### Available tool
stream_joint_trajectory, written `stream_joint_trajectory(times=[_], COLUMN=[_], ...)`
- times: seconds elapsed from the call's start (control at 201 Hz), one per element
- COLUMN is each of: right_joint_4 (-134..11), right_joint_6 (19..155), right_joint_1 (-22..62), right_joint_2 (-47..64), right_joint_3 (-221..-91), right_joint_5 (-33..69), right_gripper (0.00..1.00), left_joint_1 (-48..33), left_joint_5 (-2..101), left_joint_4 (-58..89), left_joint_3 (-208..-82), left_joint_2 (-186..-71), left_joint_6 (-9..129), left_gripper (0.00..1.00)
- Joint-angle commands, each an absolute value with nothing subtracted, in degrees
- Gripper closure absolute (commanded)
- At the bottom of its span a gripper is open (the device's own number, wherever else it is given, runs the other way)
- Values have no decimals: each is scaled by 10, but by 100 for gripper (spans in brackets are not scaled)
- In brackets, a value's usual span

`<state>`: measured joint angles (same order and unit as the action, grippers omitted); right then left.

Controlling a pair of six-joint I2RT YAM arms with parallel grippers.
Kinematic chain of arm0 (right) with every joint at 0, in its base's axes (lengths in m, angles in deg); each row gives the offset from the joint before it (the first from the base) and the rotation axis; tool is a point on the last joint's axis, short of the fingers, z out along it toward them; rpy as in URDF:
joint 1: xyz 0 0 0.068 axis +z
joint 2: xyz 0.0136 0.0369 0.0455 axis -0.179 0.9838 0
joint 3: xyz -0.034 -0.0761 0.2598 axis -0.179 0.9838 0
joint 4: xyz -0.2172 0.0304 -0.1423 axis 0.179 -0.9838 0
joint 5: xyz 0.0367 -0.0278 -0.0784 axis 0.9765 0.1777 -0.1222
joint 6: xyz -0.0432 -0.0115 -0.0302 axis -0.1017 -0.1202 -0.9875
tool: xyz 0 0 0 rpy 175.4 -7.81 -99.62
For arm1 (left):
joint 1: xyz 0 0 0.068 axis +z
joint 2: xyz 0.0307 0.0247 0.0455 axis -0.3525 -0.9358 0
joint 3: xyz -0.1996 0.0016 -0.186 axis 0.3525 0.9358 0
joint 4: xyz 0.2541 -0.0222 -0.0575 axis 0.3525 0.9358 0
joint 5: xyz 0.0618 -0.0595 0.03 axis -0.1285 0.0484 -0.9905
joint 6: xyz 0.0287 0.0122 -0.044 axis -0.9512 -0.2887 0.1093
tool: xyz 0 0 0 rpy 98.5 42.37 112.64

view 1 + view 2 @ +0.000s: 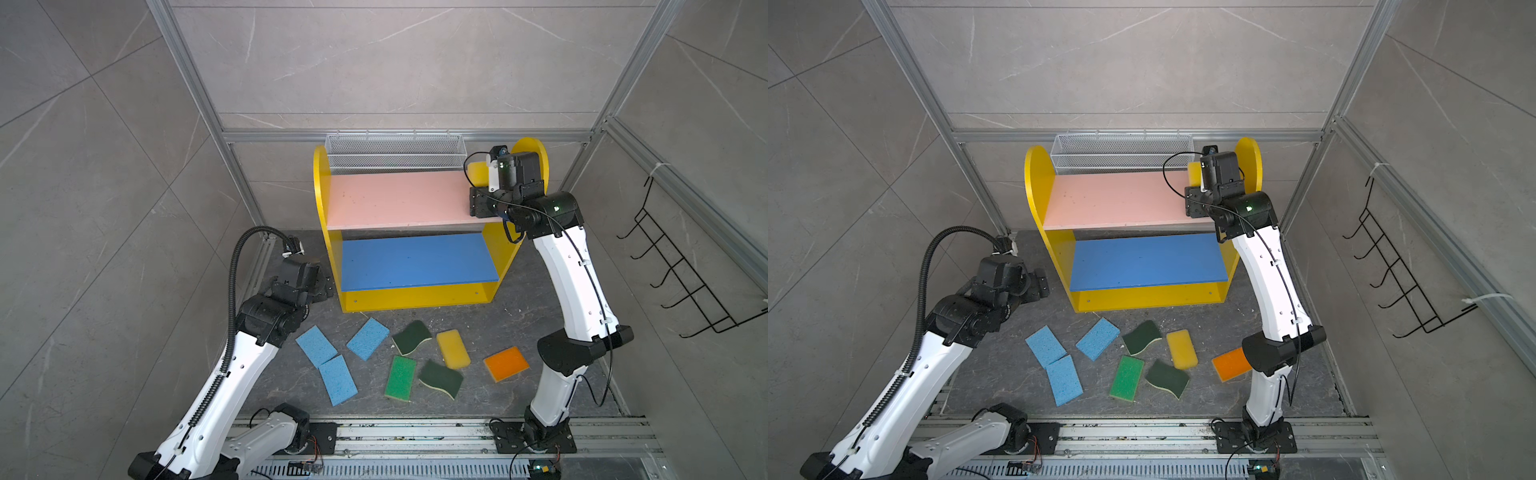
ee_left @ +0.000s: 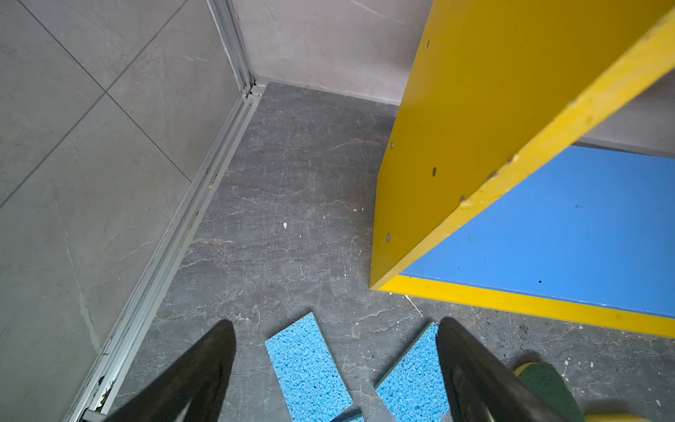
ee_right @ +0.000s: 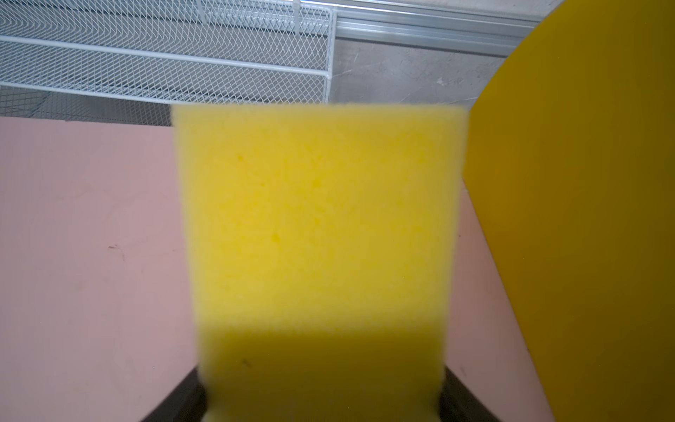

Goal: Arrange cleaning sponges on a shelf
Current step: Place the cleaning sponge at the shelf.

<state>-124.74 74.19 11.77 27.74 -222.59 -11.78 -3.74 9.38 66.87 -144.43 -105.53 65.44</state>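
**Right claw holds a yellow sponge block at the shelf; left claw gapes empty**

In both top views the shelf stands at frame centre. A white mesh basket sits behind its pink upper board. The right claw is at the right end of that board, close to the round-topped side panel. The yellow sponge block shows just left of it. The left claw hangs well above the bench, left of the shelf's base, jaws wide.

Eight sponges lie on the dark bench in the lower middle of the frame. Three light-blue sponges are at the left, two of them touching. Right of those are two dark-green wavy sponges, a green-topped sponge and a second yellow block. An orange-topped sponge lies farthest right.

In the left wrist view, the left claw's black fingers stand wide apart with nothing gripped. Two light-blue sponges lie on the bench beneath them, and a dark-green one lies just beside one finger. The shelf's blue lower board is near.

In the right wrist view, the yellow sponge block fills the gap between two dark fingers, which sit against its sides. It is over the pink upper board, just beside the side panel, with the mesh basket beyond. Whether it rests on the board cannot be told.
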Motion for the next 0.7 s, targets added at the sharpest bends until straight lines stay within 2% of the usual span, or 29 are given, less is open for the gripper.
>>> stream_joint_trajectory(times=[0.0, 0.692], right_joint_4=[-1259, -1288], right_joint_6=[750, 754], right_joint_1=[115, 113], right_joint_2=[262, 266], right_joint_3=[-2212, -2221], right_joint_5=[-112, -95], right_gripper=[25, 21], left_joint_1=[-35, -36], left_joint_5=[99, 125], left_joint_4=[653, 663], left_joint_3=[-1444, -1426], left_joint_2=[-1070, -1059], left_joint_6=[664, 684], left_gripper=[11, 13])
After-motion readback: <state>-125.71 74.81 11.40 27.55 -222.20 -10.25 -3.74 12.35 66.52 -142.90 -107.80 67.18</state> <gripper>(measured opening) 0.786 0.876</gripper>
